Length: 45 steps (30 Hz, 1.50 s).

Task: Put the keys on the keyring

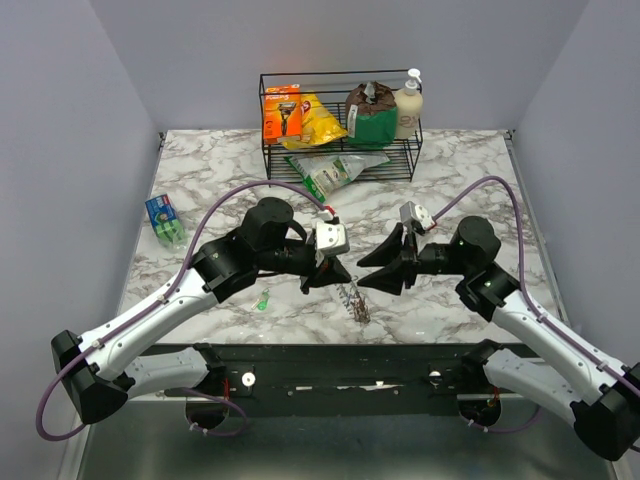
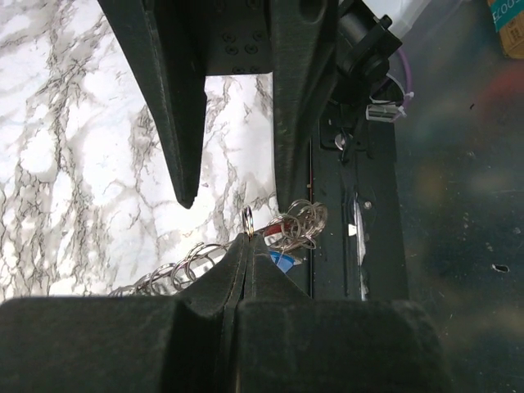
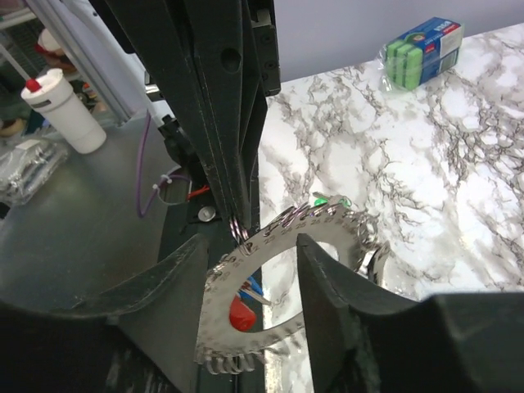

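The keyring (image 3: pixel 214 282) is a wide flat silver ring with numbered holes, fringed with small split rings; it hangs between the grippers near the table's front edge (image 1: pixel 352 298). Red and blue key heads (image 3: pixel 240 311) hang within it. My left gripper (image 2: pixel 246 237) is shut on one small split ring (image 2: pixel 247 218) at the keyring's edge. My right gripper (image 3: pixel 250 241) is open, one finger on each side of the keyring's arc. A green-headed key (image 1: pixel 263 300) lies apart on the marble, left of the grippers; it also shows in the right wrist view (image 3: pixel 332 199).
A black wire rack (image 1: pixel 268 118) with packets and a white bottle stands at the back. A green packet (image 1: pixel 335 170) lies in front of it. A blue-green sponge pack (image 1: pixel 165 220) sits at the left. The dark front rail (image 1: pixel 340 365) runs below the grippers.
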Each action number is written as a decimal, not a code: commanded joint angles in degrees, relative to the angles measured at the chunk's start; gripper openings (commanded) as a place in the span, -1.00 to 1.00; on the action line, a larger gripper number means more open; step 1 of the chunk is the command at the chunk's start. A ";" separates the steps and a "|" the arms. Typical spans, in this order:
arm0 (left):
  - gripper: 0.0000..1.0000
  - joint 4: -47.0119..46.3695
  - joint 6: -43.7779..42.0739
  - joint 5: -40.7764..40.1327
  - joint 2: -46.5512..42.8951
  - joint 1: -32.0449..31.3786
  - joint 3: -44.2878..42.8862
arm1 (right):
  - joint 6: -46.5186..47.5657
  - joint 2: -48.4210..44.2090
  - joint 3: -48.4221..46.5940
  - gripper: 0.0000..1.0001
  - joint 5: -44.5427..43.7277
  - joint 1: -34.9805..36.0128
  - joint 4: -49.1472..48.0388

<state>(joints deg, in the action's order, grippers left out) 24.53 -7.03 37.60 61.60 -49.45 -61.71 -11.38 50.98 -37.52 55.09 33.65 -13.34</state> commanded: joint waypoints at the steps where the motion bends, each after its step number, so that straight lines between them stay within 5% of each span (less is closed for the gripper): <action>1: -1.00 -2.74 0.26 3.44 0.27 0.06 -2.09 | -0.22 0.87 -1.59 -0.02 2.48 0.19 -1.51; 9: -1.00 -3.35 0.70 3.97 0.80 0.06 -2.10 | -0.58 2.37 -2.12 -0.43 3.18 0.19 -1.60; 13: -1.00 -3.62 0.70 3.88 0.80 0.06 -2.10 | -0.49 2.98 -2.30 -0.99 3.53 0.19 -1.42; 22: -0.93 -5.28 1.05 2.13 0.54 0.06 -1.83 | -1.01 1.76 -0.89 -0.99 1.52 0.19 -4.05; 26: -0.26 -8.61 2.19 0.46 -0.87 0.06 -0.17 | -2.42 -0.26 0.69 -0.99 0.28 0.19 -6.96; 29: 0.02 -11.95 3.59 -1.64 -2.45 0.06 1.24 | -3.12 -0.62 1.39 -0.99 -0.86 0.19 -8.19; 37: 0.11 -24.09 10.36 -6.23 -8.34 0.32 7.83 | -8.04 -3.78 6.31 -0.99 -5.95 0.19 -19.33; 45: 0.18 -34.02 15.63 2.11 -9.40 2.60 11.79 | -14.90 -6.86 12.20 -0.99 -9.21 0.19 -34.71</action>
<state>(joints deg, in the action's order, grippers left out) -1.65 4.51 34.74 52.62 -48.27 -51.29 -21.98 46.13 -27.62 49.04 33.69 -34.92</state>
